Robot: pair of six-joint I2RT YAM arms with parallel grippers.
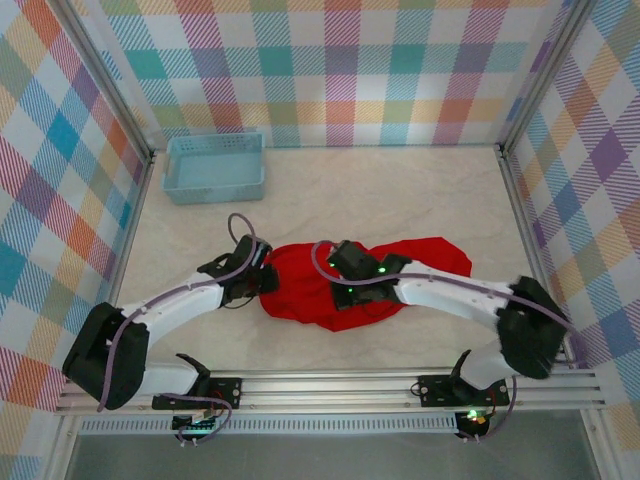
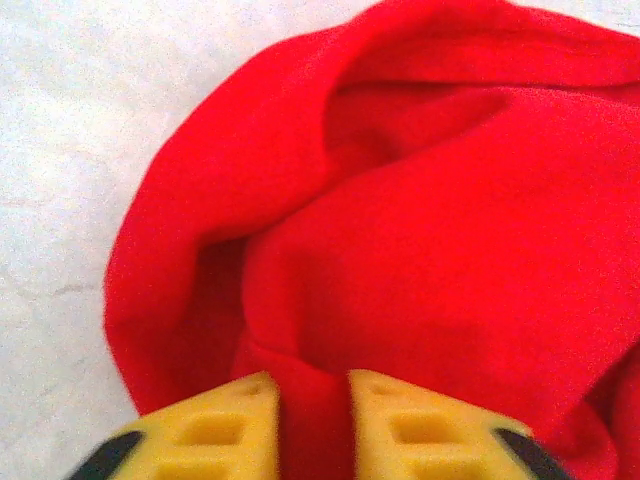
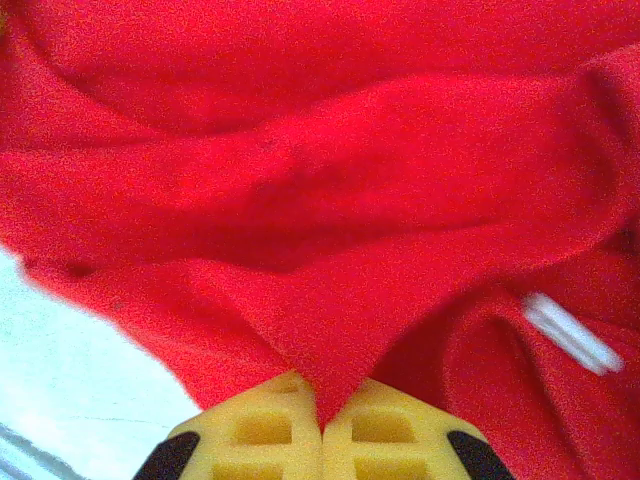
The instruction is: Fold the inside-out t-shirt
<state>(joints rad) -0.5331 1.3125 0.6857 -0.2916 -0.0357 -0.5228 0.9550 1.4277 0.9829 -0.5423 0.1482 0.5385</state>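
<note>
Finds the shirt (image 1: 430,260) bunched in a heap just toward 6 o'clock from the middle of the surface (image 1: 400,190), well apart from the basket (image 1: 215,165) at 11 o'clock. Reads as soft, light, limp cloth — no stiffness at all, likely to sag, drape and drag along the surface rather than lift clean. Best taken by an edge or corner in a small pinch, not by the thick middle, where several layers would come up together. Cannot tell hem from sleeve in this crumple. Shows a white tag (image 3: 572,333) lying on the cloth at 3 o'clock in the right wrist view.

Shows the left arm stretched in low from 7 o'clock, with the left claw (image 1: 264,280) (image 2: 313,385) at the heap's 9 o'clock edge — still closing, by the look of it, on a ridge of cloth that fills the narrow gap between its fingers (image 2: 225,420). Shows the right arm reaching across from 4 o'clock, wrist tipped down over the cloth, with the right claw (image 1: 348,298) (image 3: 322,385) near the heap's 6 o'clock edge, pressed tight on a small point of fabric.
</note>
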